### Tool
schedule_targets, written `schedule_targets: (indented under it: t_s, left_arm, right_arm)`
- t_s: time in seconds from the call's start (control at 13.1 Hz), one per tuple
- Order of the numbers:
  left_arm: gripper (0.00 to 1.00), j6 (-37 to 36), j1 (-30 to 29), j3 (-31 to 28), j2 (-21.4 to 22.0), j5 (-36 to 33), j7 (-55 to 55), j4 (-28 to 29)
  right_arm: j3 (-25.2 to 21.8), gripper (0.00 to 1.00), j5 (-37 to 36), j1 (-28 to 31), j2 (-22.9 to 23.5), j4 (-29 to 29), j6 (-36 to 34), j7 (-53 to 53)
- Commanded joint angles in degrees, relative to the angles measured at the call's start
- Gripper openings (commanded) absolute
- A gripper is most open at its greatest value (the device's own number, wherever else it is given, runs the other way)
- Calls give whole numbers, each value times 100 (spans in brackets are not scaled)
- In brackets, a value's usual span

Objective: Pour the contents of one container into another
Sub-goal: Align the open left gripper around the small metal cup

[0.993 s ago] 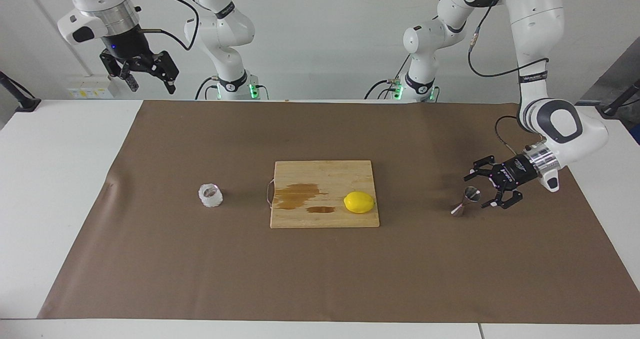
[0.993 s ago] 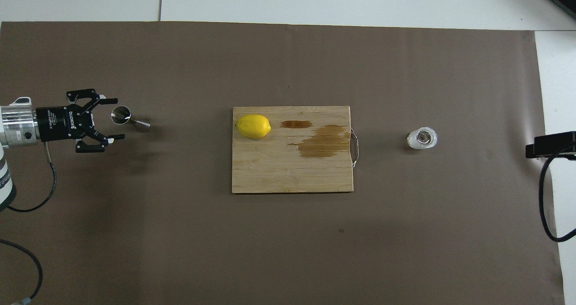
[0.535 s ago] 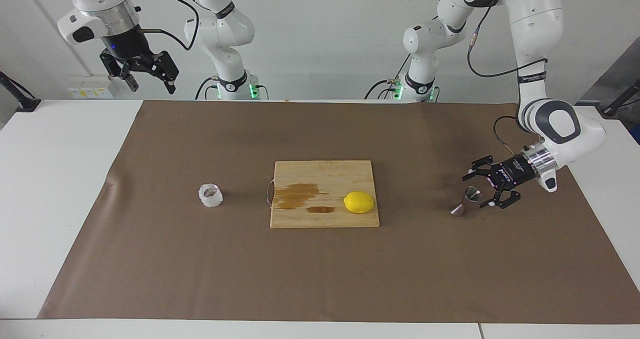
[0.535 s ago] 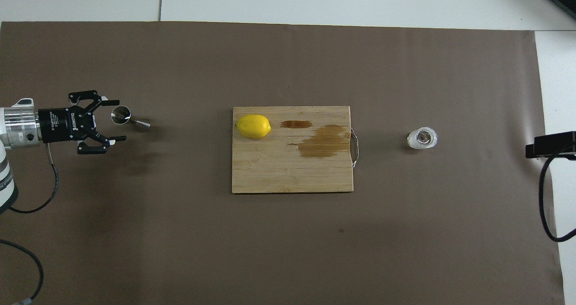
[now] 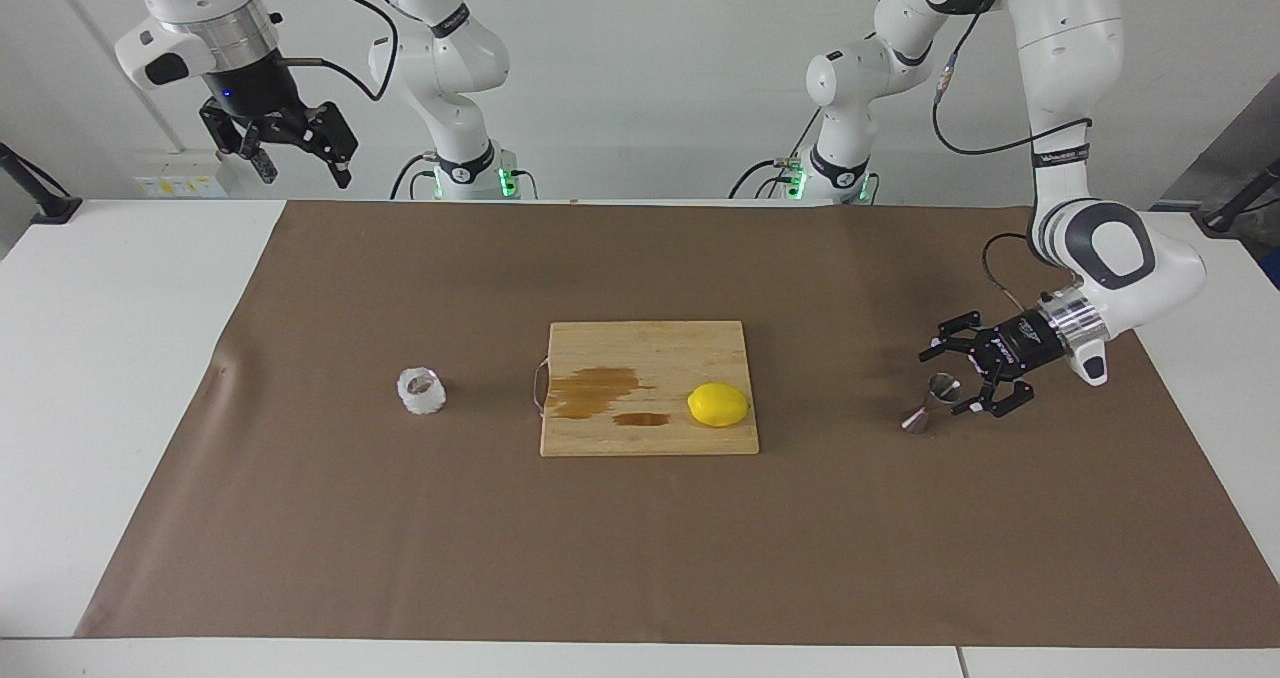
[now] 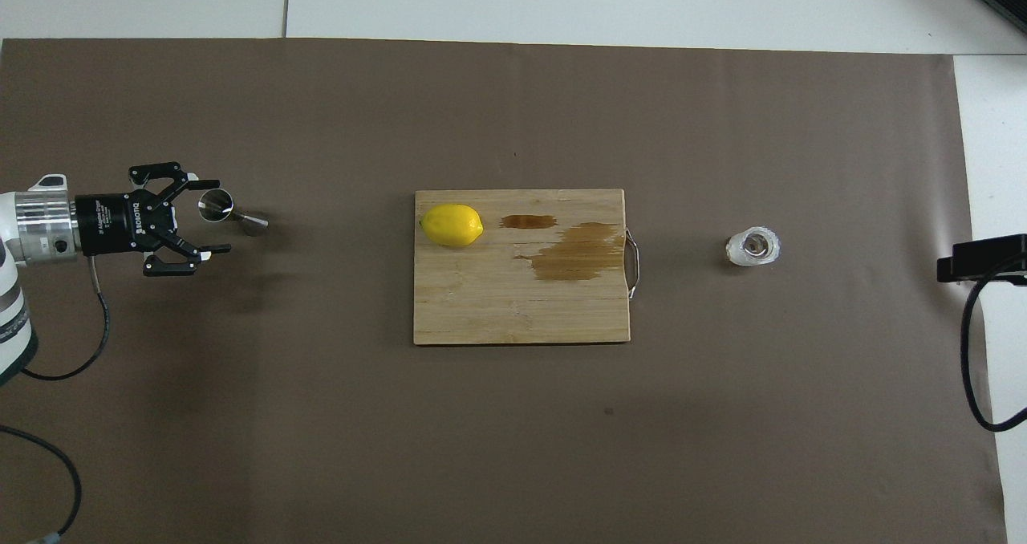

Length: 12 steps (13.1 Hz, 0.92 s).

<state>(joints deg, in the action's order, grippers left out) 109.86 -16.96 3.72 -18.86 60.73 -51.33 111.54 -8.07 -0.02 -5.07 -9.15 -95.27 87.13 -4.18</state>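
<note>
Jigger (image 5: 930,404), steel, stands at the right of the facing frame on the brown mat (image 5: 640,558), glass cup (image 5: 421,391) left of centre, cutting board (image 5: 600,343) with lemon (image 5: 718,404) and wet stains between them: receiver and source are well apart, so I judge one must be carried over. Left gripper (image 5: 948,384) lies low and sideways just beside the jigger, fingers spread wide, holding nothing; I cannot tell whether it touches. Right gripper (image 5: 298,160) waits raised at upper left, spread and empty.
</note>
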Motion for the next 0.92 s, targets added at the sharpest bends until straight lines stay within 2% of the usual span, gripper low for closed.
schedule_targets:
  t_s: [0.0, 0.15, 0.31, 0.84]
  left_arm:
    - [99, 79, 61, -55, 154, 132, 132, 219]
    - [97, 88, 61, -55, 154, 132, 132, 219]
    - [89, 97, 87, -55, 154, 132, 123, 219]
    - [11, 114, 96, -55, 154, 132, 114, 210]
  right_arm:
    - [33, 100, -103, 24, -113, -105, -47, -66]
    - [33, 100, -103, 24, -113, -105, -47, -66]
    - [33, 100, -94, 24, -113, -105, -38, -66]
    - [33, 100, -103, 24, -113, -105, -47, -66]
